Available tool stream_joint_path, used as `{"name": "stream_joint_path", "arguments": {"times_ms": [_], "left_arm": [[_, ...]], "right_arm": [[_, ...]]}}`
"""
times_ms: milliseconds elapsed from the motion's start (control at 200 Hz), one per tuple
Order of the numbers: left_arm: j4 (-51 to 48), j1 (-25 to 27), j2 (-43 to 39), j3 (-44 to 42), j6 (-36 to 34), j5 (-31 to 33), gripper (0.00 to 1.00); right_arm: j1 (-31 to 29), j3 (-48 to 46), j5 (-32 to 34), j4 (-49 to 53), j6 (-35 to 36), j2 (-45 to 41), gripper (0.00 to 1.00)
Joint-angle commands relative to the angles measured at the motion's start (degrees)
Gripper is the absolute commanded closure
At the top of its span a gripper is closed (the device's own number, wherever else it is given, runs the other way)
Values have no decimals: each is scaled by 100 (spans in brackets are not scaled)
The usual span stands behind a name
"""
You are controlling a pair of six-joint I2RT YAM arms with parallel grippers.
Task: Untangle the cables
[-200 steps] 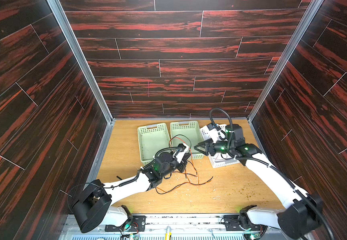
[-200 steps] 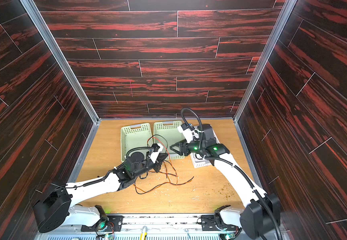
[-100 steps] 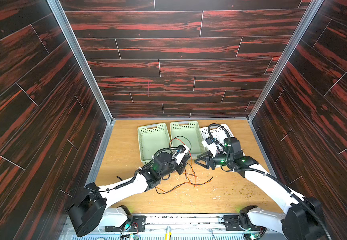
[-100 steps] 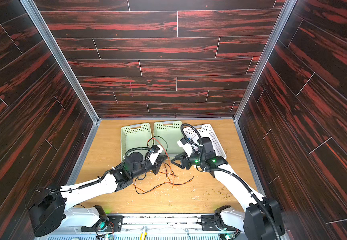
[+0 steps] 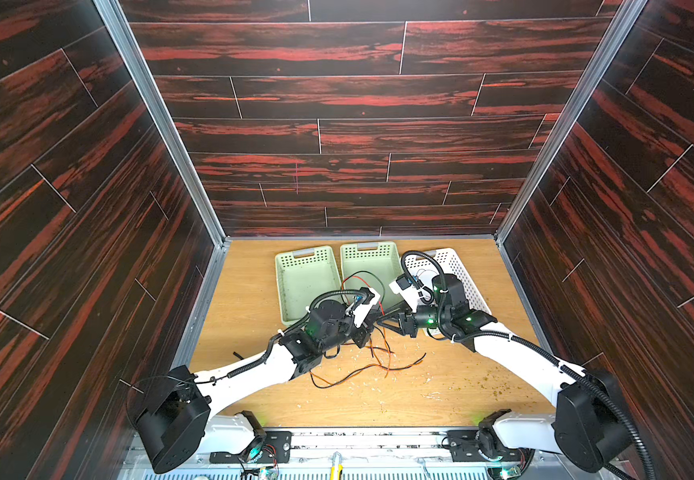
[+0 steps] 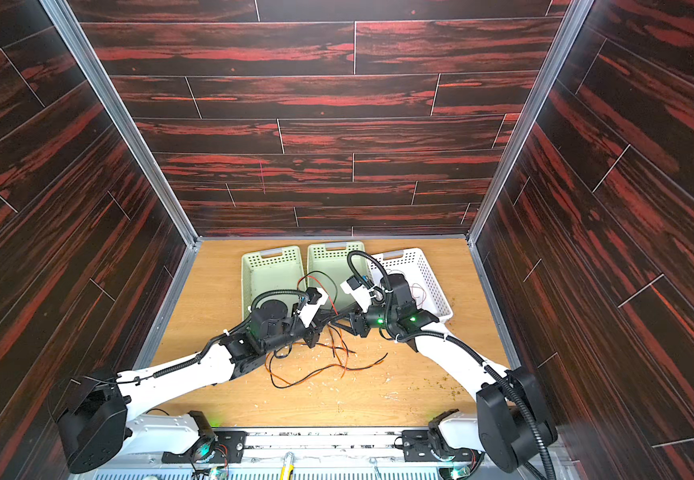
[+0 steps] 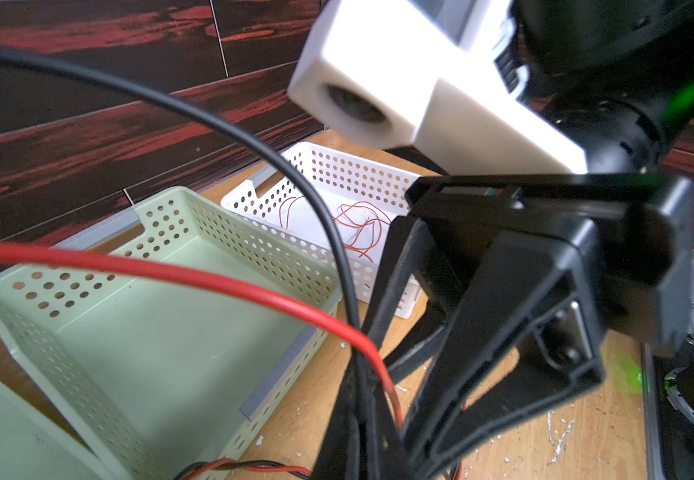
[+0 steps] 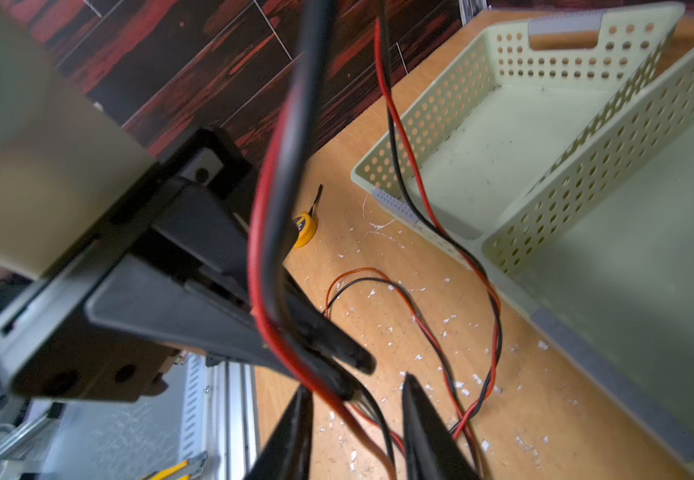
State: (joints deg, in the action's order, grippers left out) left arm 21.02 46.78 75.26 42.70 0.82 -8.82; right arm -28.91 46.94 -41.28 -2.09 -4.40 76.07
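Here, cables (image 8: 266, 249) tight in closed left claw (image 8: 353, 376), one strand inside parted right claw (image 5: 380, 323).

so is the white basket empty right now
No, the left wrist view shows thin red wires lying in loose loops on the floor of the white basket.
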Motion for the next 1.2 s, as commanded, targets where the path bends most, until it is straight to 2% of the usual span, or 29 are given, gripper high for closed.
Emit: {"name": "stream_joint_path", "arguments": {"times_ms": [0, 105, 225, 351, 536, 651, 741, 857, 1057, 1197], "left_arm": [[-155, 41, -117, 217, -97, -198, 100], [-261, 37, -126, 247, -156, -204, 100], [-493, 40, -189, 327, -246, -315, 100], [-1287, 40, -383, 626, -377, -374, 100], [-2423, 30, -753, 1080, -566, -490, 100], [-2989, 28, -909, 1347, -676, -577, 100], [-3209, 8, -1032, 1449, -757, -391, 100], [-3222, -169, -1233, 1452, -772, -112, 100], [-3247, -669, -1590, 1456, -738, -39, 100], [-3417, -803, -1712, 1557, -893, 134, 100]], "right_arm": [[-19, -81, 118, -246, 41, 112, 73], [-14, -89, 256, -255, 25, 6, 85], [-5, 74, 423, 34, 34, -96, 92], [163, 327, 346, 245, -244, -233, 95], [874, 405, -139, -37, -1126, -510, 100], [1163, 583, -232, 39, -1284, -716, 100], [1304, 760, -232, 229, -1247, -825, 100], [1493, 890, -225, 438, -1150, -1003, 100], [1926, 1035, -127, 934, -896, -1290, 100], [2269, 1115, -116, 1137, -867, -1392, 100]]}}
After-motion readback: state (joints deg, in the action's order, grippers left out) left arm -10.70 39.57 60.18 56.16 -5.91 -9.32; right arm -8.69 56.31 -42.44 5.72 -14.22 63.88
